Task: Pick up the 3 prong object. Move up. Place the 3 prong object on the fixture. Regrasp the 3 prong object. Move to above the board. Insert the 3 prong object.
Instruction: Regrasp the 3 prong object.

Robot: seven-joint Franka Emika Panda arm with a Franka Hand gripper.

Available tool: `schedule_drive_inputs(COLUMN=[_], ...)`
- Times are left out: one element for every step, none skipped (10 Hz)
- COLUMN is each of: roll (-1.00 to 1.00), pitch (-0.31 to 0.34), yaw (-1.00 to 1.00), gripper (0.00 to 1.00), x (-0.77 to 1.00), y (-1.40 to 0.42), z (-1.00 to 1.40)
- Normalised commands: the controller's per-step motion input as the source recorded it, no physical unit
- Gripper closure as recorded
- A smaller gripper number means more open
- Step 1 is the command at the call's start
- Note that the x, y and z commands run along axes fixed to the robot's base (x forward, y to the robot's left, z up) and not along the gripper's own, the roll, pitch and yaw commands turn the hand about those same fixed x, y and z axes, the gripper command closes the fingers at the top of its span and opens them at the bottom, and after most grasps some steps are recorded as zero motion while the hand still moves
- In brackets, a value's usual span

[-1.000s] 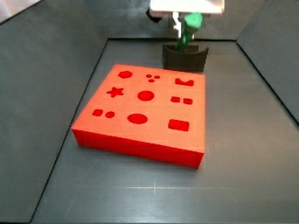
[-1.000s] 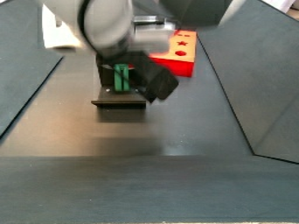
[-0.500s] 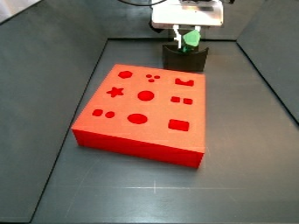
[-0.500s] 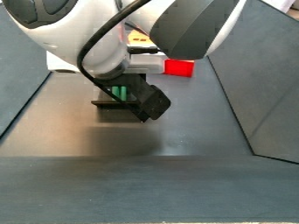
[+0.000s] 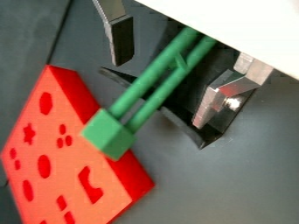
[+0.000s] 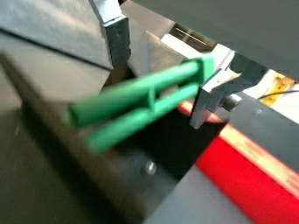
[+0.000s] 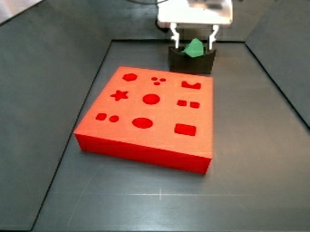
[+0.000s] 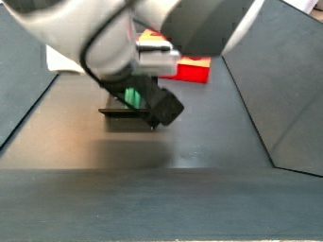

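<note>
A: Green piece [image 5: 149, 92] rests on the fixture [image 7: 191, 60], beyond the board's [image 7: 151, 111] far edge. Earlier the gripper [image 7: 193, 37] clamped it; now the fingers [image 5: 121, 38] stand wide, either side, not touching.

B: So placing looks done?

A: Likely. Piece leans in the notch in a wrist view [image 6: 140, 107]. Backing off comes next.
</note>
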Motion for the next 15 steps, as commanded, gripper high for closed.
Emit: schedule_drive_inputs(roll=[0.06,0.07,0.06,0.06,0.06,0.05,0.05,1.00,1.00,1.00,1.00,1.00,1.00,1.00,1.00], pitch=[0.065,0.074,0.085,0.092,0.093,0.084,0.077,0.040,0.038,0.028,0.024,0.016,0.014,0.011,0.009], yaw=[0.05,0.02,0.01,-0.01,-0.02,-0.04,-0.04,0.02,0.02,0.02,0.02,0.02,0.02,0.02,0.02], gripper=[0.00,0.00,0.00,0.00,0.00,0.00,0.00,0.00,0.00,0.00,0.00,0.00,0.00,0.00,0.00], x=[-0.03,-0.04,-0.04,-0.03,-0.03,-0.03,-0.02,0.01,0.01,-0.03,-0.05,-0.07,-0.06,-0.03,-0.01], y=[0.00,0.00,0.00,0.00,0.00,0.01,0.01,-1.00,-1.00,-1.00,-1.00,-0.90,-0.71,-0.45,-0.25], z=[1.00,1.00,1.00,0.86,0.73,0.42,0.29,0.89,0.87,0.86,0.82,0.64,0.41,0.09,0.01])
